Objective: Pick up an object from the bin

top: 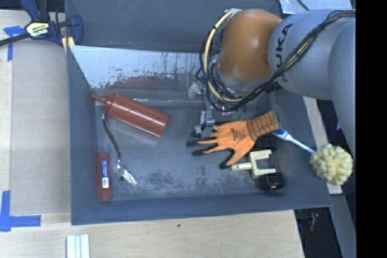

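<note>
- Camera view: my arm comes in from the right, and the orange cover [245, 45] on my wrist hangs over the far right part of the grey bin [181, 202].
- My claw [204, 122] points down below that cover, near the middle of the bin floor. I cannot tell whether it is spread or pressed together, and I see nothing pinched in it.
- The thing nearest to me is an orange glove [237, 136] with black fingertips. It lies flat on the floor in the right half of the bin, with its cuff toward the right wall and its fingertips toward the middle. My claw is just beside the fingertip end, on the far side of it.
- A small cream-and-black block [264, 167] lies just beside the glove on the near side, close to the near right corner.
- A brush [331, 164] with a pale fluffy head lies across the right rim, its thin white handle reaching in toward the glove's cuff.
- A reddish-brown bottle [136, 115] lies on its side in the left half, well apart from my claw.
- A thin dark cable [112, 141] runs from the bottle's neck toward the near wall.
- A small reddish-brown bottle with a label lies by the left wall, near the near left corner.
</note>
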